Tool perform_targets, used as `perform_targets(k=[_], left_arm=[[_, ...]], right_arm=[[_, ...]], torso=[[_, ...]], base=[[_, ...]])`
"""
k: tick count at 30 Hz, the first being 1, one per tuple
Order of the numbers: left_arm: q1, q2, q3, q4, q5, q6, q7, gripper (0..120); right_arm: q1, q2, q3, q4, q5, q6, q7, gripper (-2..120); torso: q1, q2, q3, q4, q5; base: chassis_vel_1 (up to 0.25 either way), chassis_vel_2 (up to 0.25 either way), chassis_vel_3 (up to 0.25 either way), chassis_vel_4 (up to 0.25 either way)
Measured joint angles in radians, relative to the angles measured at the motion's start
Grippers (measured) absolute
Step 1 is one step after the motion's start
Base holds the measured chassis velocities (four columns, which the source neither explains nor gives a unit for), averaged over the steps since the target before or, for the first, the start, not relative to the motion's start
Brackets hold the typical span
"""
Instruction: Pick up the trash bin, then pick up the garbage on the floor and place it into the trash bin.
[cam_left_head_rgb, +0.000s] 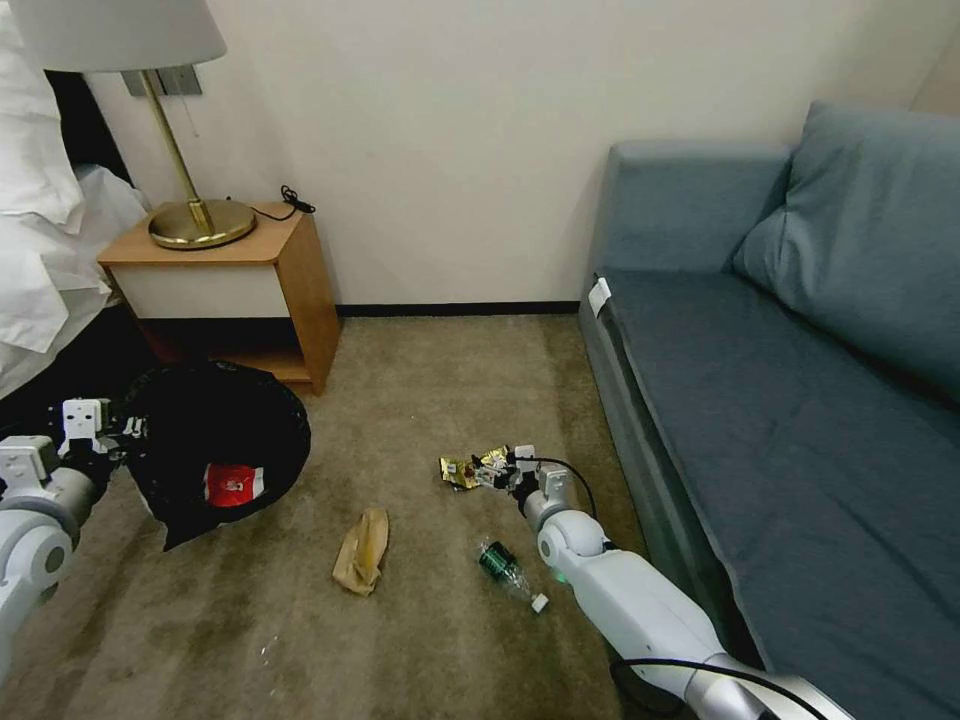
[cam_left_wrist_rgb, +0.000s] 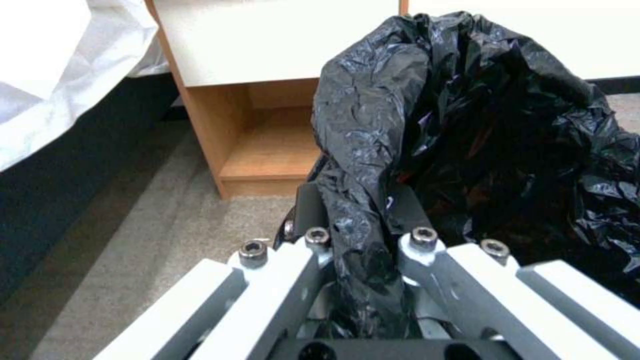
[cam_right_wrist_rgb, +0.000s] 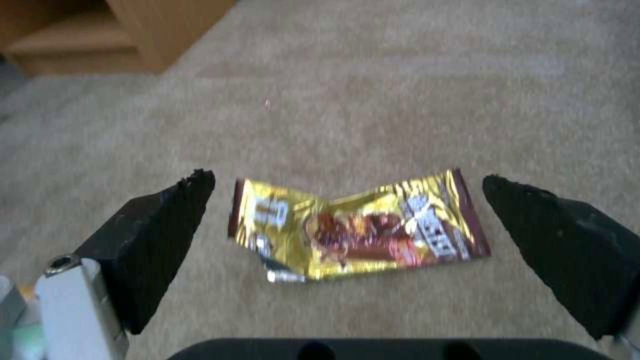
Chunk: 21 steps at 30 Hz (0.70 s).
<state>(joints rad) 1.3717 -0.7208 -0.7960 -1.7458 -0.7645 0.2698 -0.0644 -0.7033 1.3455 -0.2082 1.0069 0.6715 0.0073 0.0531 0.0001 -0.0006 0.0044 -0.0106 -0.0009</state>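
Note:
The trash bin (cam_left_head_rgb: 215, 440) shows as a crinkled black bag at the left, its mouth facing me, with a red-and-white packet (cam_left_head_rgb: 232, 483) inside. My left gripper (cam_left_head_rgb: 120, 428) is shut on the bag-covered rim (cam_left_wrist_rgb: 363, 235). On the carpet, a gold-brown snack wrapper (cam_left_head_rgb: 462, 470) lies flat. My right gripper (cam_left_head_rgb: 497, 468) hangs low over it, open, with one finger on each side of the wrapper (cam_right_wrist_rgb: 353, 230) and not touching it. A crumpled brown paper bag (cam_left_head_rgb: 362, 550) and a green-labelled bottle (cam_left_head_rgb: 505, 568) lie nearer to me.
A wooden nightstand (cam_left_head_rgb: 290, 290) with a brass lamp (cam_left_head_rgb: 200, 220) stands behind the bin, next to the bed (cam_left_head_rgb: 40, 250). A blue-grey sofa (cam_left_head_rgb: 780, 380) runs along the right. Beige carpet (cam_left_head_rgb: 440, 380) lies open between them.

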Motion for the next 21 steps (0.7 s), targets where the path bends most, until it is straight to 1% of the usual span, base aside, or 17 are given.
perform_targets(k=[2, 6, 7, 8, 10, 11, 13, 14, 16, 17, 19, 20, 21], left_arm=[[0.004, -0.002, -0.002, -0.003, 0.0, 0.0, 0.001, 4], [0.008, -0.005, -0.004, -0.005, 0.0, 0.0, 0.002, 4], [0.01, -0.006, -0.005, -0.005, 0.0, 0.0, 0.004, 4], [0.01, -0.006, -0.005, -0.005, 0.0, 0.0, 0.004, 4], [0.013, -0.009, -0.005, -0.001, 0.003, 0.0, 0.011, 4], [0.013, -0.009, -0.005, -0.001, 0.003, 0.0, 0.011, 4], [0.013, -0.015, -0.006, 0.007, 0.009, -0.001, 0.015, 4], [0.013, -0.015, -0.006, 0.007, 0.009, -0.001, 0.015, 4], [0.012, -0.019, -0.005, 0.011, 0.012, -0.001, 0.016, 4], [0.012, -0.019, -0.005, 0.011, 0.012, -0.001, 0.016, 4], [0.012, -0.022, -0.005, 0.015, 0.013, -0.001, 0.022, 4], [0.012, -0.022, -0.005, 0.017, 0.013, -0.001, 0.023, 4], [0.012, -0.022, -0.005, 0.017, 0.013, -0.001, 0.023, 4]], right_arm=[[-0.004, -0.023, -0.033, 0.023, -0.009, -0.037, 0.005, 100], [-0.006, -0.047, -0.073, 0.045, -0.009, -0.067, 0.008, 100], [-0.006, -0.068, -0.102, 0.064, -0.008, -0.089, 0.009, 100], [-0.006, -0.068, -0.102, 0.064, -0.008, -0.089, 0.009, 100], [0.003, -0.106, -0.148, 0.099, 0.006, -0.133, 0.008, 100], [0.003, -0.106, -0.148, 0.099, 0.006, -0.133, 0.008, 100], [0.022, -0.164, -0.208, 0.13, 0.018, -0.17, -0.002, 100], [0.022, -0.164, -0.208, 0.13, 0.018, -0.17, -0.002, 100], [0.029, -0.213, -0.243, 0.149, 0.031, -0.194, -0.01, 100], [0.029, -0.213, -0.243, 0.149, 0.031, -0.194, -0.01, 100], [0.025, -0.263, -0.266, 0.175, 0.051, -0.219, -0.02, 100], [0.021, -0.279, -0.274, 0.186, 0.056, -0.227, -0.025, 100], [0.021, -0.279, -0.274, 0.186, 0.056, -0.227, -0.025, 100]], torso=[[0.0, 0.0, 0.0, 0.0004, -0.0001], [0.0, 0.0, 0.0, 0.0005, 0.0001], [0.0, 0.0, 0.0, 0.0005, 0.0001], [0.0, 0.0, 0.0, 0.0005, 0.0001], [0.0, 0.0, 0.0, 0.0, 0.0001], [0.0, 0.0, 0.0, 0.0, 0.0001], [0.0, 0.0, 0.0, 0.0005, 0.0001], [0.0, 0.0, 0.0, 0.0005, 0.0001], [0.0, 0.0, 0.0, 0.0003, -0.0002], [0.0, 0.0, 0.0, 0.0003, -0.0002], [0.0, 0.0, 0.0, 0.0001, 0.0], [0.0, 0.0, 0.0, 0.0, -0.0002], [0.0, 0.0, 0.0, 0.0, -0.0002]], base=[[0.0, 0.0, 0.0, 0.0], [0.0, 0.0, 0.0, 0.0], [0.0, 0.0, 0.0, 0.0], [0.0, 0.0, 0.0, 0.0], [0.0, 0.0, 0.0, 0.0], [0.0, 0.0, 0.0, 0.0], [0.0, 0.0, 0.0, 0.0], [0.0, 0.0, 0.0, 0.0], [0.0, 0.0, 0.0, 0.0], [0.0, 0.0, 0.0, 0.0], [0.0, 0.0, 0.0, 0.0], [0.0, 0.0, 0.0, 0.0], [0.0, 0.0, 0.0, 0.0]])
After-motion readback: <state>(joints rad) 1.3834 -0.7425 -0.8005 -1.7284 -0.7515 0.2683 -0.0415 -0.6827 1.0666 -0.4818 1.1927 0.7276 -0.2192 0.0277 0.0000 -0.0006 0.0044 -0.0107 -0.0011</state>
